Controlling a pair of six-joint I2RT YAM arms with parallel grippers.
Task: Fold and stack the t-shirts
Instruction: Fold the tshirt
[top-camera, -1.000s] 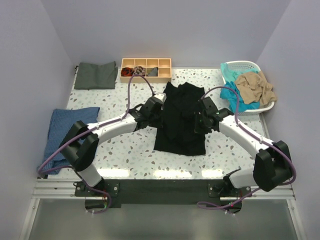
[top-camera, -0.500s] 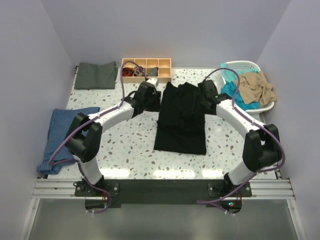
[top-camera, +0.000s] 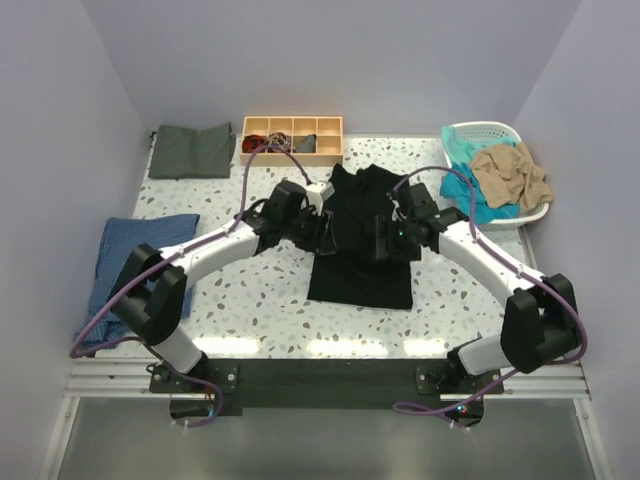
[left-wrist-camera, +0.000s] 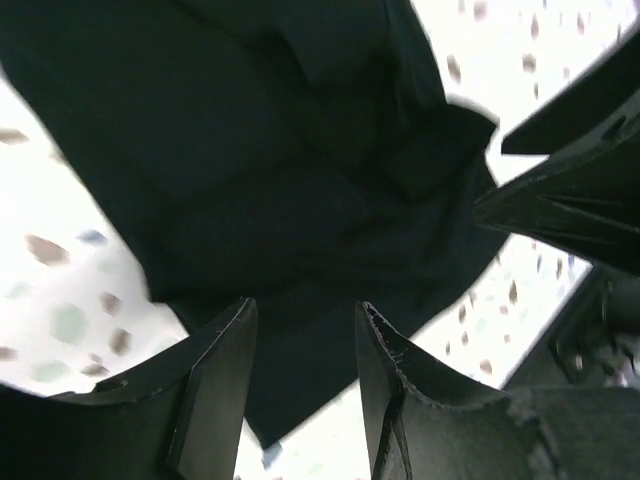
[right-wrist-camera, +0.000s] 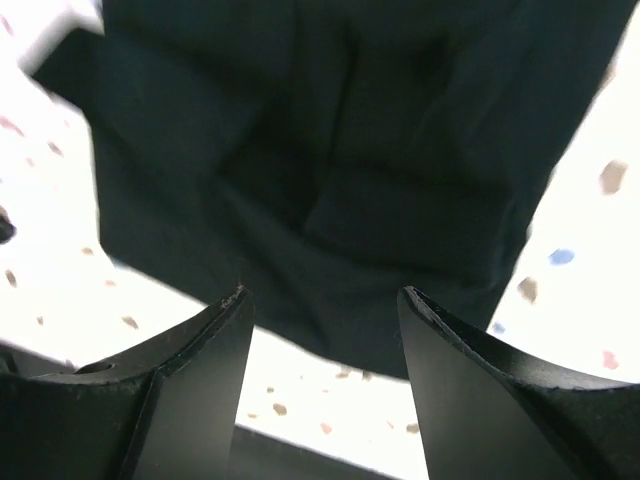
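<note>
A large black t-shirt (top-camera: 360, 280) lies in a long narrow fold in the middle of the table. Both grippers hover over its middle. My left gripper (top-camera: 322, 232) comes in from the left and my right gripper (top-camera: 386, 240) from the right. In the left wrist view the left gripper (left-wrist-camera: 305, 340) is open with the black cloth (left-wrist-camera: 280, 180) beneath it. In the right wrist view the right gripper (right-wrist-camera: 322, 310) is open wider above the shirt's edge (right-wrist-camera: 350, 150). A dark grey-green t-shirt (top-camera: 190, 150) lies folded at the back left. Teal (top-camera: 470, 195) and tan (top-camera: 512, 172) t-shirts are heaped in a basket.
A white laundry basket (top-camera: 490, 130) stands at the back right. A wooden compartment tray (top-camera: 292, 128) with small cloth bundles sits at the back centre. A blue folded cloth (top-camera: 135, 265) lies at the left edge. Purple cables loop above both arms.
Both grippers, shut at the shirt's sides a second ago, opened. The arms swung to the shirt's far end and have come back over its middle.
</note>
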